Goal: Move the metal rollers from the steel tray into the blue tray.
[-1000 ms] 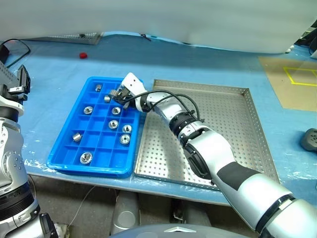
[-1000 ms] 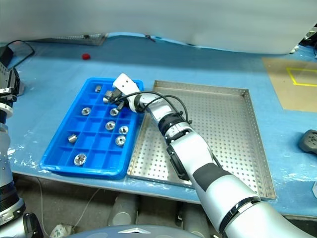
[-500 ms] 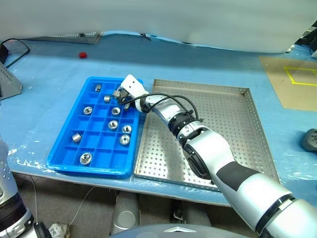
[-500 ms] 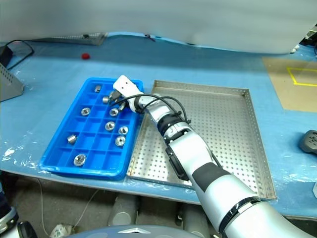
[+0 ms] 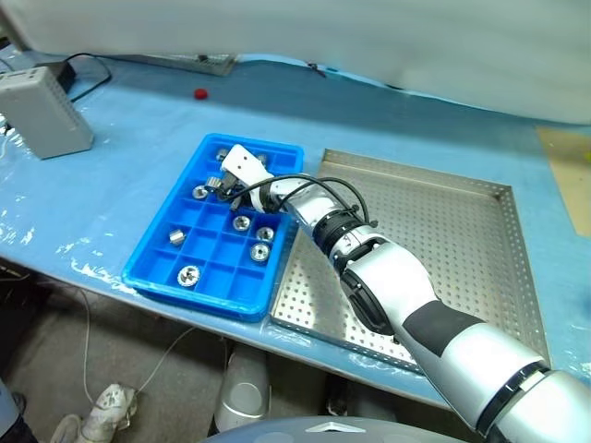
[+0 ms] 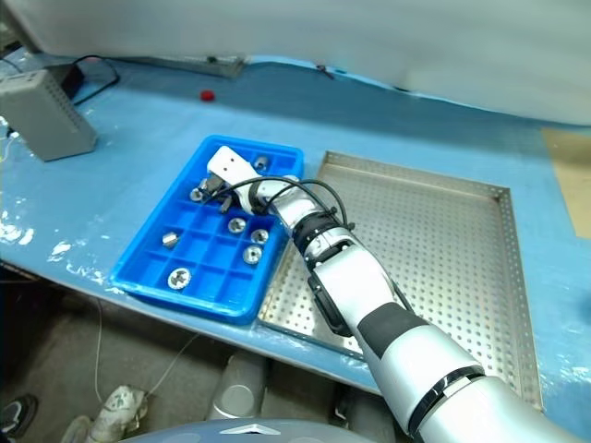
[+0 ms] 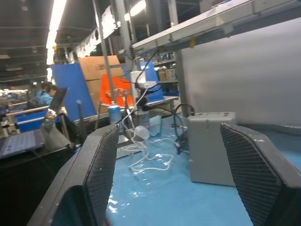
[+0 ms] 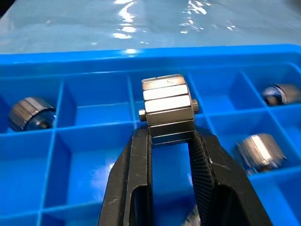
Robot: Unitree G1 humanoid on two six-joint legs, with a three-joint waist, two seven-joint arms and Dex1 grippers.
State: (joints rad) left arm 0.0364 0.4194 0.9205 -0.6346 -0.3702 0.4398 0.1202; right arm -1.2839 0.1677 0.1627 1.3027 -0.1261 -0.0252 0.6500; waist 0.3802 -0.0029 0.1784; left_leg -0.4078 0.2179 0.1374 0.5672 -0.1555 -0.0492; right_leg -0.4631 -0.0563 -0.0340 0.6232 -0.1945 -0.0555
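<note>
Roller: pinched by right tool over blue tray
Left tool: spread, empty
Steel tray: looks emptied, partly hidden

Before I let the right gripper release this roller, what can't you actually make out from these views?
- Head views: the right gripper and its wrist cover part of the blue tray, so rollers there can't be counted.
- Right wrist view: the held roller hides the compartment floor below it; whether it touches the tray is unclear.
- Head views: the arm crosses the steel tray slantwise from its left edge towards its near right part, hiding the floor beneath.
- Left wrist view: left gripper faces the workshop, away from the trays.
</note>
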